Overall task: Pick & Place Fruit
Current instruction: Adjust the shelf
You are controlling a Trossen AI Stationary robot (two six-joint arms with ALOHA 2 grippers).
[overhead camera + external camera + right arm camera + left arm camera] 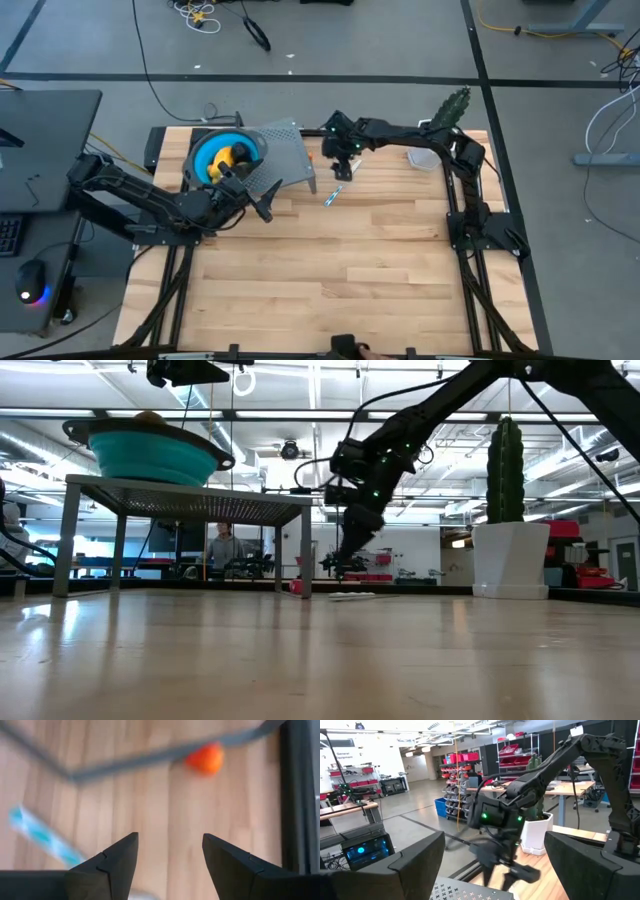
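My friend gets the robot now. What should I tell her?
Left gripper: open, empty, beside the blue bowl on the grey rack.
Right gripper: open, empty, low over the table, next to the rack's edge.
Orange fruit: on the wood just ahead of the right gripper, by the rack's leg.
Done: yellow fruit is in the bowl.
Left: the orange piece, not yet grasped.
Striped stick lies nearby; cactus stands at the back. Leave both.

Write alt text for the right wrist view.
The right gripper, its two dark fingers open and empty, points down at a wooden table. A small orange fruit lies ahead beside a blurred grey bar, and a pale blue-striped stick lies off to one side.
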